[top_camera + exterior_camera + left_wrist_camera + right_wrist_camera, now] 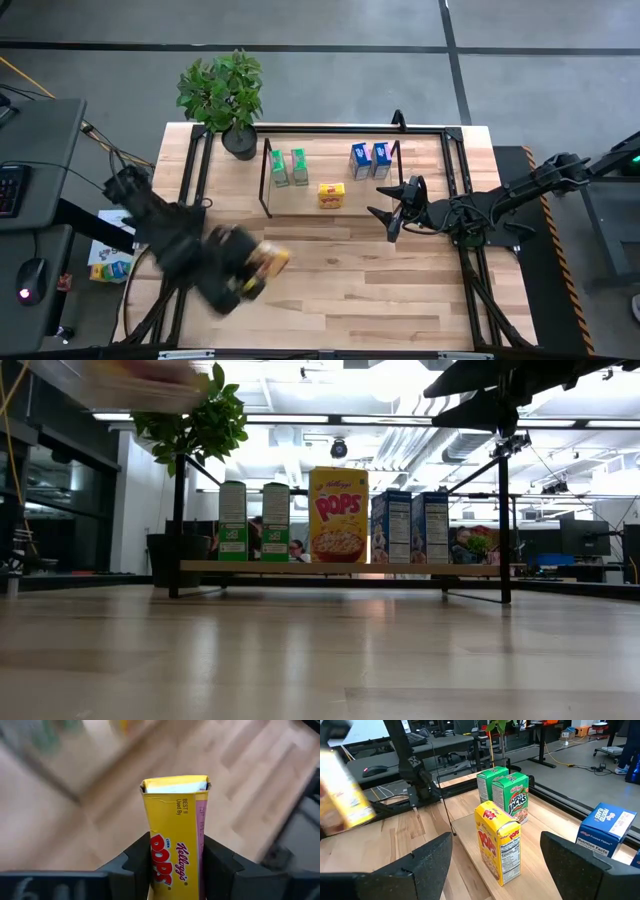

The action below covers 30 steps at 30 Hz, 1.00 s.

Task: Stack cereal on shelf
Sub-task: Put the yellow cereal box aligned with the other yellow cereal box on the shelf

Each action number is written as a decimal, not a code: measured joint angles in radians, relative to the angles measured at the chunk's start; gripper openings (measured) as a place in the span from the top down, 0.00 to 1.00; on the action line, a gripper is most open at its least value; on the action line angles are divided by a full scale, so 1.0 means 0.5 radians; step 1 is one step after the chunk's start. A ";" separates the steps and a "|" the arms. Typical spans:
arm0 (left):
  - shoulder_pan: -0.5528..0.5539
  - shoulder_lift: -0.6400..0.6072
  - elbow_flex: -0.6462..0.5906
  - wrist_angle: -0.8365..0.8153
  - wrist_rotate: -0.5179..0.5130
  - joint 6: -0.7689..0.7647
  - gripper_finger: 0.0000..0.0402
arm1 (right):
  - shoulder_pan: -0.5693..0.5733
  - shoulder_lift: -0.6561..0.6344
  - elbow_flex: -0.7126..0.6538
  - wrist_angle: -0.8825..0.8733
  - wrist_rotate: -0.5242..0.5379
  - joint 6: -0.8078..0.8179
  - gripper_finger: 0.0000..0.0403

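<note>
The shelf point(330, 205) stands at the table's far middle. Two green boxes point(290, 167), one yellow box point(332, 195) and two blue boxes point(370, 160) stand upright on its wooden board point(330, 567). My left gripper point(240, 275), blurred, is over the table's near left and shut on the second yellow box point(268, 262), which also shows in the left wrist view point(175, 835) and, blurred, in the right wrist view point(342, 795). My right gripper point(395, 212) is open and empty beside the shelf's right end, its fingers point(427, 865) pointing toward the shelf's yellow box point(497, 842). My left gripper pinches the yellow box between its two fingers point(137, 862), one on each of two opposite sides point(152, 855). The box's length runs on forward past the fingers, and its free end flap point(175, 784) points away from the wrist. The box is lifted clear of the table.
A potted plant point(225, 95) stands at the far left corner, just left of the shelf. A black frame point(455, 170) runs round the table's edge. Bare wood lies between the shelf and the near edge point(340, 300).
</note>
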 joint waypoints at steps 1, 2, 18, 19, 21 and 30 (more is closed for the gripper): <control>0.115 0.002 0.053 0.001 -0.009 0.220 0.68 | 0.000 0.000 0.000 0.000 0.000 0.001 0.27; 0.234 0.002 0.096 0.016 -0.016 0.443 0.68 | 0.000 0.000 0.000 0.000 0.001 0.001 0.27; 1.761 0.049 0.345 0.816 0.688 2.641 0.69 | 0.000 0.000 0.000 -0.003 0.001 0.000 0.27; 1.800 0.073 0.345 0.781 0.696 2.678 0.69 | 0.000 0.000 0.000 -0.003 0.002 0.000 0.27; 1.848 0.112 0.346 0.784 0.696 2.767 0.69 | -0.005 0.001 0.000 -0.004 0.009 -0.010 0.27; 1.937 0.370 0.487 0.597 0.756 3.031 0.69 | -0.121 0.000 0.000 -0.029 -0.005 0.007 0.27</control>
